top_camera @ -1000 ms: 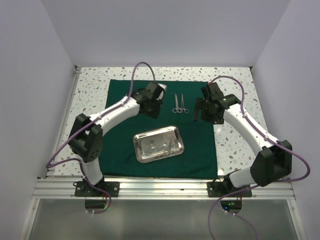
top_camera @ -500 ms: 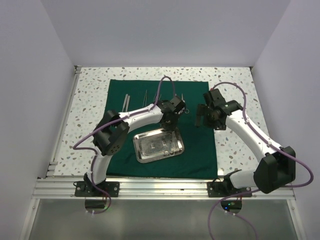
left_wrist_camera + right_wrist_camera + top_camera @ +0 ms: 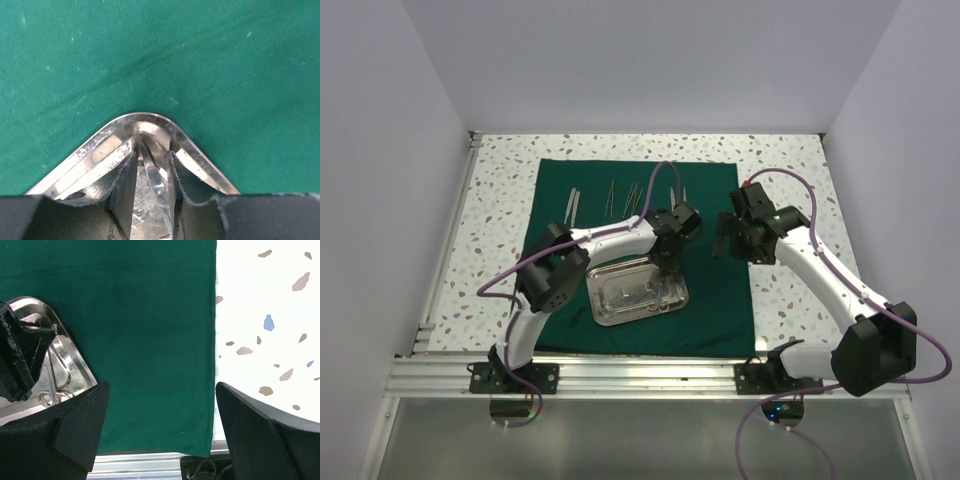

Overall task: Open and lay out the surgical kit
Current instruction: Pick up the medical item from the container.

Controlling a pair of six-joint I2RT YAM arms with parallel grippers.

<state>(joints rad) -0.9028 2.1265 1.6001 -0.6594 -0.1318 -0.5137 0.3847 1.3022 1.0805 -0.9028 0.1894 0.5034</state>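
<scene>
- My left claw (image 3: 666,262) is down at the tray (image 3: 610,318), at its far right corner, tips just over the inside of that corner.
- Left tips are close together with a narrow gap and a shiny strip between them. Can't tell if that's something gripped or just tray glare.
- My right claw (image 3: 724,236) is spread wide and holds nothing. It's to the right of the tray, over the right edge of the green cloth (image 3: 720,300).
- Tray sits on the cloth with thin steel tools (image 3: 635,292) inside, two ring handles showing.
- Laid-out tools (image 3: 610,197) are in a row on the cloth beyond the tray, to the far left.
- Cloth lies flat on the speckled table (image 3: 500,200).
</scene>
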